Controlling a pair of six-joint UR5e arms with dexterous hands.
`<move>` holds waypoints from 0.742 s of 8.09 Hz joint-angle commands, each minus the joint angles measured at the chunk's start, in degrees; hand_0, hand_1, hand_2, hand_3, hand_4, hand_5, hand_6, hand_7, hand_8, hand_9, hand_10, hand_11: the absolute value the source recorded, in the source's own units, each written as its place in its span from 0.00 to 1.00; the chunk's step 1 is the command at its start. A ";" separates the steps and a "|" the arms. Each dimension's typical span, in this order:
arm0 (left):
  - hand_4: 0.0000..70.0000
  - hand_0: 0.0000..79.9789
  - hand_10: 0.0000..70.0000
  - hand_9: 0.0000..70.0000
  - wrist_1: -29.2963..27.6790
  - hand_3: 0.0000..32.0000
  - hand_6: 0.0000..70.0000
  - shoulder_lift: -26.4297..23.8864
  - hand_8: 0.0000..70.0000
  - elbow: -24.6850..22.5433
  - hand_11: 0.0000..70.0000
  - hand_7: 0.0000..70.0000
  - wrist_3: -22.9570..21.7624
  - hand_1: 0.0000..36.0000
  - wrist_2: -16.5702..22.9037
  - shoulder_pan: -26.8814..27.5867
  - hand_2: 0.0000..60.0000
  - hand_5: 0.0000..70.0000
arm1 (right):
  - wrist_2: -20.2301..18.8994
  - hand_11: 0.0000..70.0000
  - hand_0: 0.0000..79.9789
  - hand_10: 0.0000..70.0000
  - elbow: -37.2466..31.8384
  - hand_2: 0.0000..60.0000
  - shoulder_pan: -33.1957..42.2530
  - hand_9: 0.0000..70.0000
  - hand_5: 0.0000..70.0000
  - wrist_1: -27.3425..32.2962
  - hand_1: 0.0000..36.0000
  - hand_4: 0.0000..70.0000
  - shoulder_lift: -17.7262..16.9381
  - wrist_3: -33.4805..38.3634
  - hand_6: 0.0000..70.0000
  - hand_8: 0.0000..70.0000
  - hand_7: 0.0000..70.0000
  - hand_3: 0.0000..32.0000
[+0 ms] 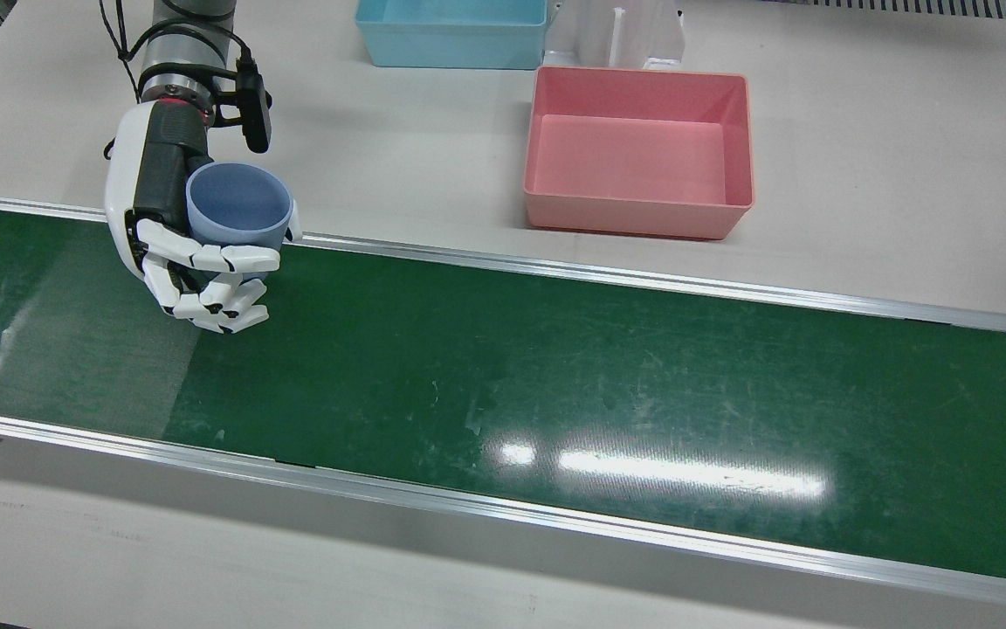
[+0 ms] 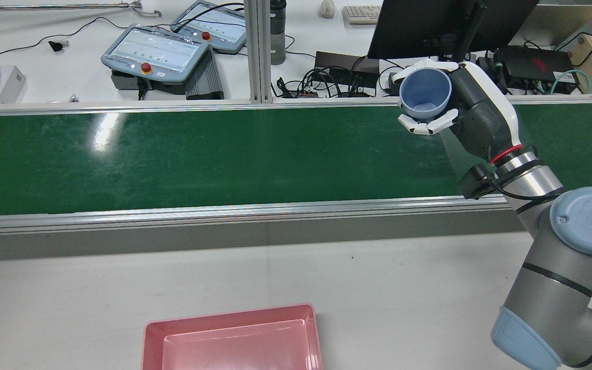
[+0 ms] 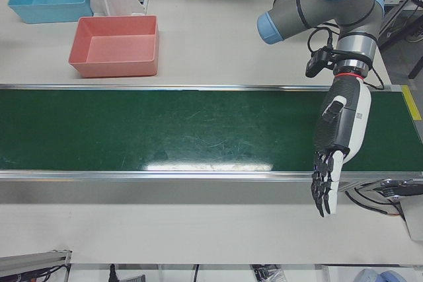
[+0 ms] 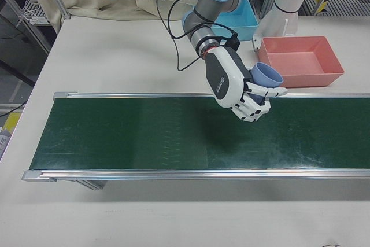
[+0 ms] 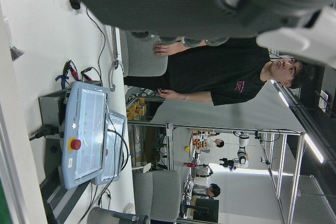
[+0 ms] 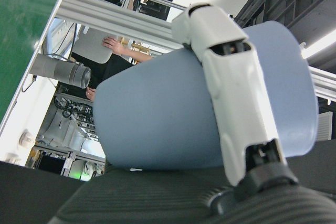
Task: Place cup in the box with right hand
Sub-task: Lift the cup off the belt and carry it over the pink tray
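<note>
My right hand [image 1: 173, 229] wraps its fingers around the pale blue plastic cup [image 1: 237, 208], held above the green conveyor belt [image 1: 503, 384]; I should carry it level toward two o'clock, over the empty pink rectangular box [image 1: 638, 148].

Cup [image 1: 237, 205] partly hidden in the front view: lower wall and base behind the fingers [image 1: 206, 284] of the right hand [image 1: 180, 227]. Pink box [image 2: 234, 339] cut off by the bottom edge in the rear view, only its far part showing. Blue box [image 1: 451, 35] cropped by the top edge in the front view. Left hand [image 5: 210, 3] only a blurred dark mass at the top of its own view, fingers there too blurred to tell.
</note>
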 commanded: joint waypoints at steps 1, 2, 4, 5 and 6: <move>0.00 0.00 0.00 0.00 0.00 0.00 0.00 0.00 0.00 0.00 0.00 0.00 0.00 0.00 0.00 -0.03 0.00 0.00 | -12.60 0.62 1.00 0.39 2.92 1.00 -2.98 1.00 0.29 -0.24 1.00 0.90 1.53 -3.12 0.45 0.67 1.00 0.00; 0.00 0.00 0.00 0.00 0.00 0.00 0.00 0.00 0.00 0.00 0.00 0.00 0.00 0.00 0.00 -0.03 0.00 0.00 | -14.91 0.63 1.00 0.40 5.46 1.00 -5.96 1.00 0.29 -2.51 1.00 0.97 0.22 -3.39 0.45 0.68 1.00 0.00; 0.00 0.00 0.00 0.00 0.00 0.00 0.00 0.00 0.00 0.09 0.00 0.00 0.00 0.00 0.00 -0.03 0.00 0.00 | -22.09 0.62 1.00 0.39 6.72 1.00 -6.96 1.00 0.29 -2.97 1.00 0.95 -1.81 -4.27 0.44 0.67 1.00 0.00; 0.00 0.00 0.00 0.00 -0.09 0.00 0.00 0.00 0.00 0.09 0.00 0.00 0.00 0.00 0.00 -0.03 0.00 0.00 | -23.97 0.67 1.00 0.43 6.71 1.00 -6.87 1.00 0.30 -2.71 1.00 0.87 -1.38 -4.01 0.45 0.70 1.00 0.00; 0.00 0.00 0.00 0.00 -0.09 0.00 0.00 0.00 0.00 0.09 0.00 0.00 0.00 0.00 0.00 -0.03 0.00 0.00 | -24.07 0.78 1.00 0.52 6.89 1.00 -7.91 1.00 0.31 -2.71 1.00 1.00 -0.41 -4.01 0.48 0.76 1.00 0.00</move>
